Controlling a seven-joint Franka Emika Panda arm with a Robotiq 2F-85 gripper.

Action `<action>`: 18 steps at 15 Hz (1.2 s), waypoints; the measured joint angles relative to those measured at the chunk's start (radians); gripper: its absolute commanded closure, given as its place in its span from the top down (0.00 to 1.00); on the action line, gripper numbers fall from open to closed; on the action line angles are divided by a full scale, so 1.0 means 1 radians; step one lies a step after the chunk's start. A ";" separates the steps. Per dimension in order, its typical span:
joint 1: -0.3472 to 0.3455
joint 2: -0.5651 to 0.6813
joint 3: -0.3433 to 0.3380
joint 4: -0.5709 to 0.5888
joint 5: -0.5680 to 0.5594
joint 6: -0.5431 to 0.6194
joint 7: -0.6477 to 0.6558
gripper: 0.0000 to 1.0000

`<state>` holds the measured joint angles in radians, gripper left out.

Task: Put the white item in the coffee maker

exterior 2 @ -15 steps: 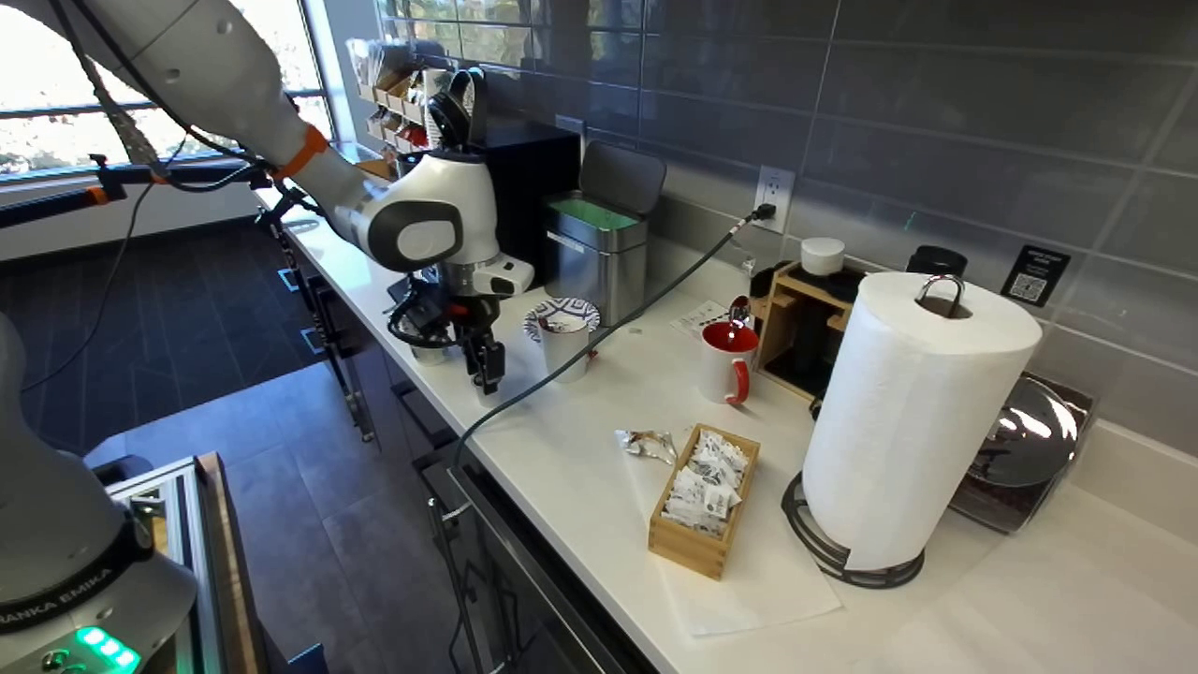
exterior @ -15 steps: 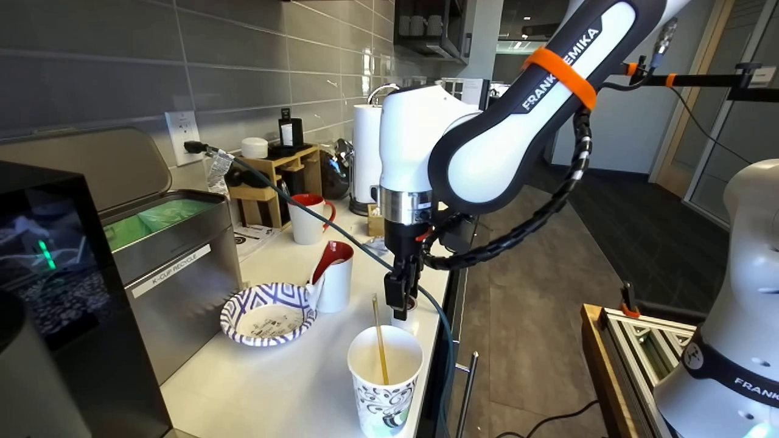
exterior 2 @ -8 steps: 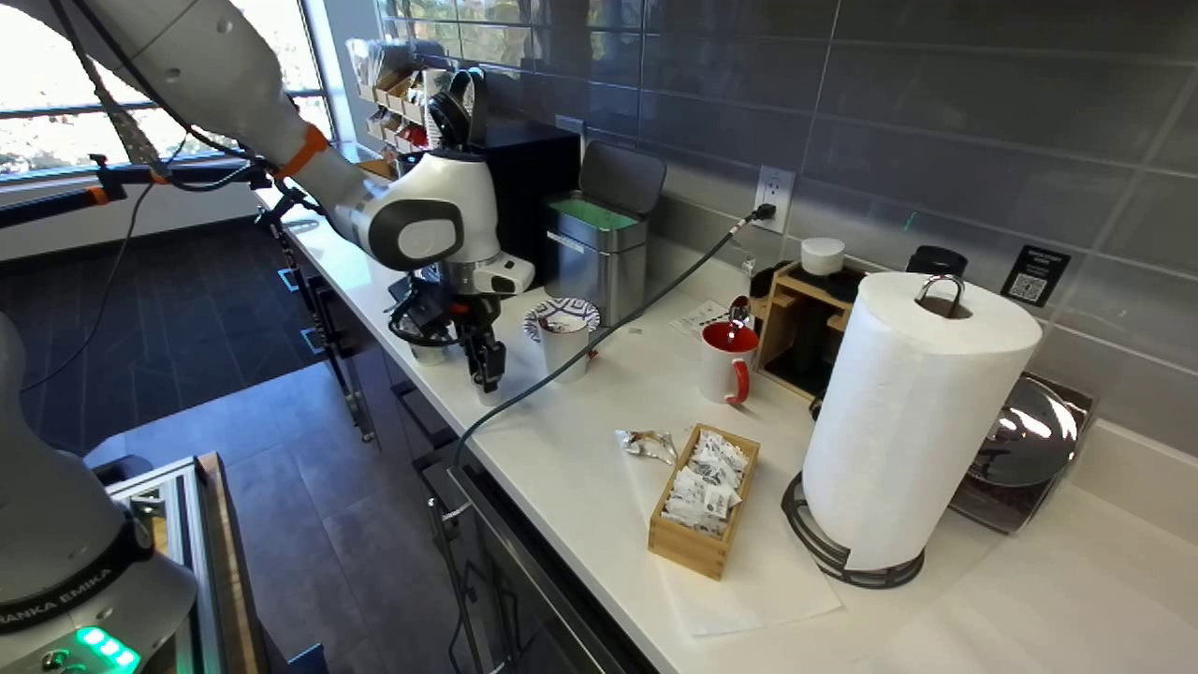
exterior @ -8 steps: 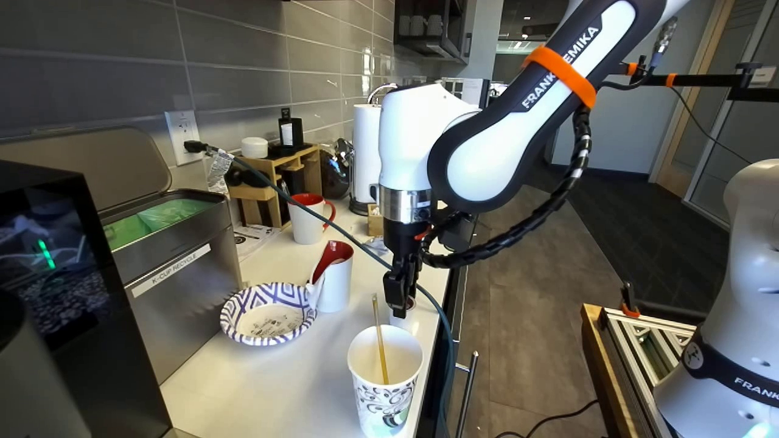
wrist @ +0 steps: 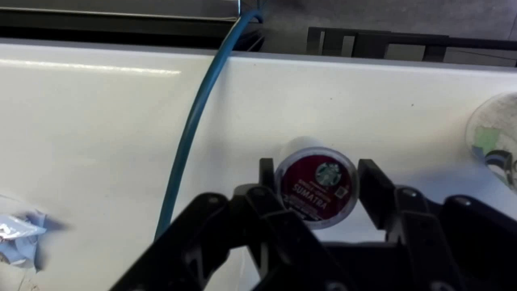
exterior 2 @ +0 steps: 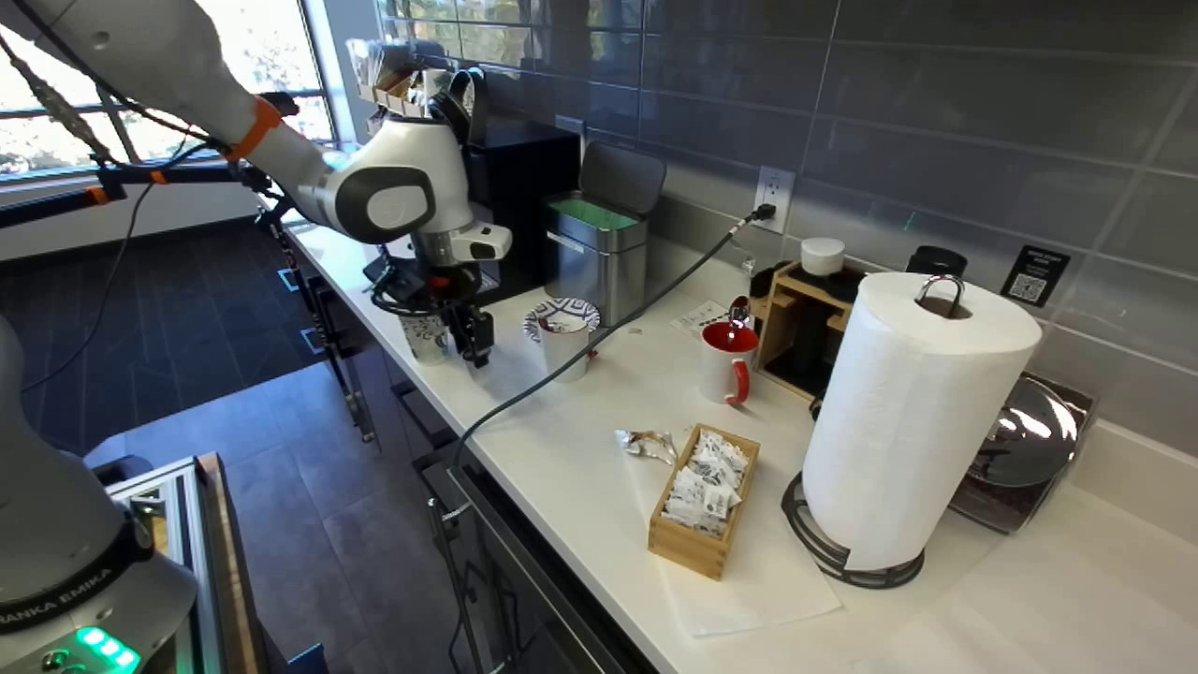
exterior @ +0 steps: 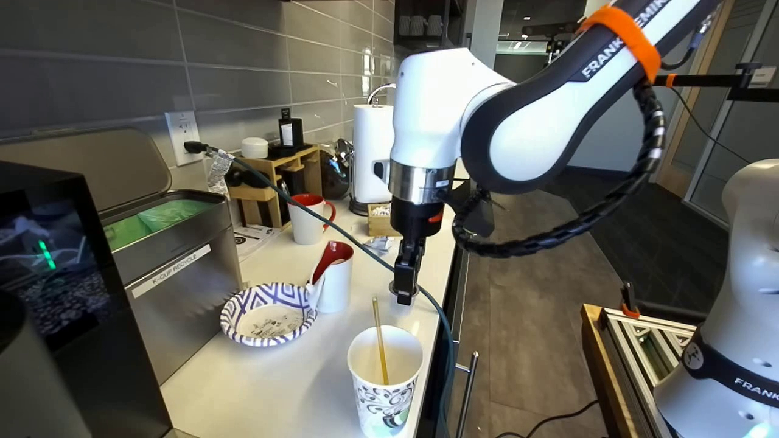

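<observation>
Two fingertips (wrist: pixel 375 194) are pinching the white pod (wrist: pixel 318 186); you're risking tipping the paper cup (exterior: pixel 386 398) if you're swinging too low toward the coffee maker (exterior: pixel 85 286).

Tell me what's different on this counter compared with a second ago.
The claw has risen, carrying the Sumatra coffee pod in its grip, up off the counter. Exactly when it took hold can't be made out. The patterned paper cup, paper towel roll and coffee maker stayed where they were.
</observation>
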<state>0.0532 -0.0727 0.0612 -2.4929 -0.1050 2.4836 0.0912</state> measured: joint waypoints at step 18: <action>0.157 -0.359 0.207 0.152 -0.082 -0.273 -0.112 0.29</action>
<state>0.2101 -0.4315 0.2680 -2.3405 -0.1869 2.2101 -0.0206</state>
